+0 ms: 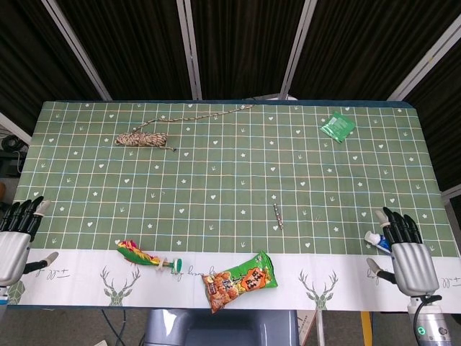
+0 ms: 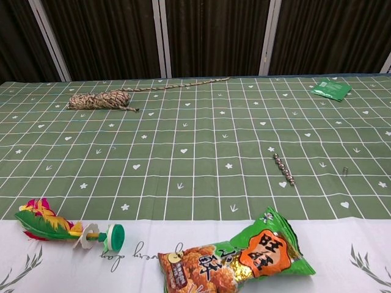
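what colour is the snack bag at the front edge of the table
The snack bag is mainly green with orange panels and black lettering, clearest in the chest view.

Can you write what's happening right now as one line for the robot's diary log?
left hand: open, near table edge | right hand: open, beside small tube | snack bag, feather toy: untouched

One snack bag, one twine bundle, one green packet, one feathered shuttlecock, one bead chain, one small tube.

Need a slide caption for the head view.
Both hands, left hand and right hand, open at table corners; snack bag front centre.
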Available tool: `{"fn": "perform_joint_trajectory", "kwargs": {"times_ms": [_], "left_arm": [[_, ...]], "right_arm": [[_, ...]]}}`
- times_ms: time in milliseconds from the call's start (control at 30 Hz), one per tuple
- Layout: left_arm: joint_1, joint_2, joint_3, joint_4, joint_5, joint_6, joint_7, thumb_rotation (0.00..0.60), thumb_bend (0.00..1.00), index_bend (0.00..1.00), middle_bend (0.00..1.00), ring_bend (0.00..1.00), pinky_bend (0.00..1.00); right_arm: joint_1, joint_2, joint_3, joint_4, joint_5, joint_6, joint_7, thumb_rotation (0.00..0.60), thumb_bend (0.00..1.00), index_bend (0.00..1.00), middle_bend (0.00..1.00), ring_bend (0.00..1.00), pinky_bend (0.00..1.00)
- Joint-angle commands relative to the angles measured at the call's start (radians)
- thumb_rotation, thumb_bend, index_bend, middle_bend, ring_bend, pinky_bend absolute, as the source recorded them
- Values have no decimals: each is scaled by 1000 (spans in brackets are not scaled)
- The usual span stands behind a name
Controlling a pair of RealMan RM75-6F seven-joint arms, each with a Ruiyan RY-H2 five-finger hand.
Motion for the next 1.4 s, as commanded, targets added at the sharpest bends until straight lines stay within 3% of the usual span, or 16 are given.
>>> {"fn": "perform_joint_trajectory", "kwargs": {"times_ms": [33, 367, 600, 767, 1000, 1400], "left_arm": [[0, 0, 0, -2, -1, -1, 2, 600, 54, 0, 0, 0, 0], [3, -2, 0, 2, 6, 10, 6, 600, 55, 0, 0, 0, 0], [0, -6, -1, 8, 7, 8, 17, 600, 55, 0, 0, 0, 0], [-1, -10, -1, 18, 13, 11, 19, 600, 55, 0, 0, 0, 0], [-7, -11, -2, 21, 3, -5, 17, 600, 55, 0, 0, 0, 0], [-10, -8, -3, 14, -7, -13, 20, 600, 56, 0, 0, 0, 0]], "right_arm": [[0, 0, 2, -2, 2, 1, 4, 600, 129, 0, 0, 0, 0], [35, -5, 45, -79, 82, -55, -3, 600, 130, 0, 0, 0, 0], [171, -123, 154, -227, 298, -184, -210, 600, 129, 0, 0, 0, 0], [260, -287, 197, -178, 403, -203, -335, 600, 131, 0, 0, 0, 0], [336, -434, 237, -72, 523, -210, -401, 600, 131, 0, 0, 0, 0], [392, -541, 255, 64, 631, -217, -410, 600, 133, 0, 0, 0, 0]]}}
